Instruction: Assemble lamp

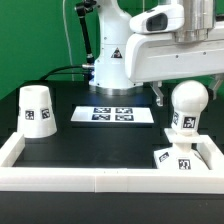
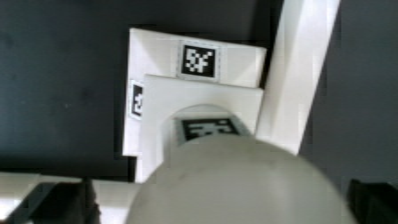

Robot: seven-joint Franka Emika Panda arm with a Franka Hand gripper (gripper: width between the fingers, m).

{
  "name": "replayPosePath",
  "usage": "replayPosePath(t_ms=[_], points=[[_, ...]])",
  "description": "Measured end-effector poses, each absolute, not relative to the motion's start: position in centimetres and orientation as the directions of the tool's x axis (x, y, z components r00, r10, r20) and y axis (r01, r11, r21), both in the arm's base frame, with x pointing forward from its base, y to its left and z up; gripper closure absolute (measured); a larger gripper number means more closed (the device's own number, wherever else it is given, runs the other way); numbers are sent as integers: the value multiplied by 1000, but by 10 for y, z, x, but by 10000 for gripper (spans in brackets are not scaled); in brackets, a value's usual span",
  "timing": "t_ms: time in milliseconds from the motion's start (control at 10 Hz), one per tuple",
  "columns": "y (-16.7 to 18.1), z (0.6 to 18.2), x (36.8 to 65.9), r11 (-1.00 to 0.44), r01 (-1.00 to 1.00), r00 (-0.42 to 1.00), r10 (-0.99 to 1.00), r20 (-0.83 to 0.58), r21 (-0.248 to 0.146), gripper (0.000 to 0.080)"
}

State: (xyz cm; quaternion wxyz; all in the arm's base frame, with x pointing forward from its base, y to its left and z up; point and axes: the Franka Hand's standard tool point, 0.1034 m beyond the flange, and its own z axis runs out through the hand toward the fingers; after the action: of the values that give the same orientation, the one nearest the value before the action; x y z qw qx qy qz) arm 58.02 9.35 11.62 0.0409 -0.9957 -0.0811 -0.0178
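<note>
Pincer [image 2: 215, 198] spread wide around the bulb [image 1: 187, 105] - nothing clamped.

The white robot arm [image 1: 110, 50] fills the back of the black table [image 1: 100, 145], which a low white wall [image 1: 100, 182] rims. The marker board [image 1: 112, 115] lies flat mid-table. The shade [image 1: 38, 110] stands wide end down at the exterior view's left, well apart from the rest. The base [image 1: 178, 158] sits in the near corner at the exterior view's right, tight against the wall. The bulb stands upright at the base, ball up - whether it is seated in the base I cannot tell. In the wrist view the ball lies between the spread fingers [image 2: 54, 200], gaps showing either side, and the wall runs close beside it.
</note>
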Motion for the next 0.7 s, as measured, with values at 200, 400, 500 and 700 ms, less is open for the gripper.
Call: replayPosePath(t_ms=[200,400,500,700], points=[[93,117,582,-984,162,986,159,45,-79,101],[96,120,585,-984,158,987,155,50,-80,101],[96,120,585,-984,158,987,154,50,-80,101],[95,120,585,-984,158,987,154,51,-80,101]])
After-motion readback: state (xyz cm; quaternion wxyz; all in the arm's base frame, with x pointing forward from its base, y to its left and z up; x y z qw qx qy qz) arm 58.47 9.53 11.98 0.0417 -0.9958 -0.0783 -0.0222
